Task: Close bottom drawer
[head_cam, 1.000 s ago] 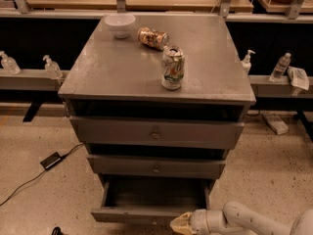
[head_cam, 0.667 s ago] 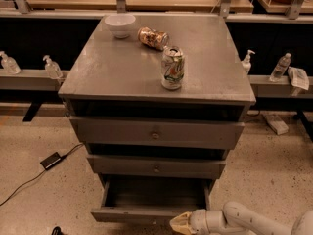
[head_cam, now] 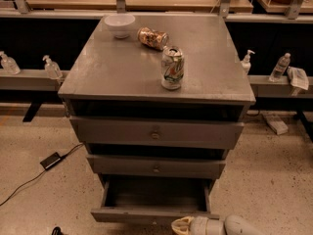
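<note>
1. At the far left of the frame, two pump bottles [head_cam: 9, 62] stand on a low ledge. A black adapter [head_cam: 50, 160] with its cable lies on the floor at lower left. Neither is anywhere near my work.
2. Left of centre, the grey cabinet [head_cam: 112, 77] carries a white bowl [head_cam: 120, 24] at the back. Beside the bowl is a can lying on its side [head_cam: 152, 37], and nearer the front edge stands an upright can [head_cam: 172, 67].
3. At lower centre, the bottom drawer [head_cam: 142, 214] is pulled well out toward the bottom edge of the frame, with its inside open to view. It sits below the middle drawer [head_cam: 156, 166] and the top drawer [head_cam: 155, 132]. Its front runs left to right.
4. Just right of centre at the very bottom edge is my gripper [head_cam: 182, 225], with its tip pointing left. It is close against the drawer front, but I cannot tell whether it touches. It is together.
5. The drawer lies up-frame from my gripper, and its travel runs straight up the frame into the cabinet, square to that long front. I judge the push must go that way. Since I sit right of the front's middle, an uneven shove could skew the drawer.
6. At the right, two more bottles [head_cam: 280, 66] stand on a ledge, well apart from me.
</note>
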Robot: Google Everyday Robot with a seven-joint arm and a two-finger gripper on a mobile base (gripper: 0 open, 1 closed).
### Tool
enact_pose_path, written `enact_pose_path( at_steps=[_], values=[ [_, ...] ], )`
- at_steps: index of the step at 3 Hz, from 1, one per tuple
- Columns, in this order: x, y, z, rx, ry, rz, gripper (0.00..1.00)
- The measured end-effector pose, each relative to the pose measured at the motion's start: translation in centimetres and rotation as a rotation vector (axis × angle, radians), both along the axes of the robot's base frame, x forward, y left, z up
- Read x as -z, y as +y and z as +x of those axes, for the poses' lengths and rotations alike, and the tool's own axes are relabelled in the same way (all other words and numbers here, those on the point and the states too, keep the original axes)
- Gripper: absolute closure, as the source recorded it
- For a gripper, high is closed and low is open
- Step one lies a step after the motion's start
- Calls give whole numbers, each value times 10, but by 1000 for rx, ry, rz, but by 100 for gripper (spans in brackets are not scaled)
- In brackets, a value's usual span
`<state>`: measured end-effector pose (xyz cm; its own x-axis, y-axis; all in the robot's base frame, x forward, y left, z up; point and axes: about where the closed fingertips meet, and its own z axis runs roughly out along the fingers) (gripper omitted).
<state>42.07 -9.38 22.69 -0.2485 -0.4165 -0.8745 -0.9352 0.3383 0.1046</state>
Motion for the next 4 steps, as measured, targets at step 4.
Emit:
enact_pose_path(
  at_steps=[4],
  values=[
    [71,-40,49,127,-84,-349,100]
  ],
)
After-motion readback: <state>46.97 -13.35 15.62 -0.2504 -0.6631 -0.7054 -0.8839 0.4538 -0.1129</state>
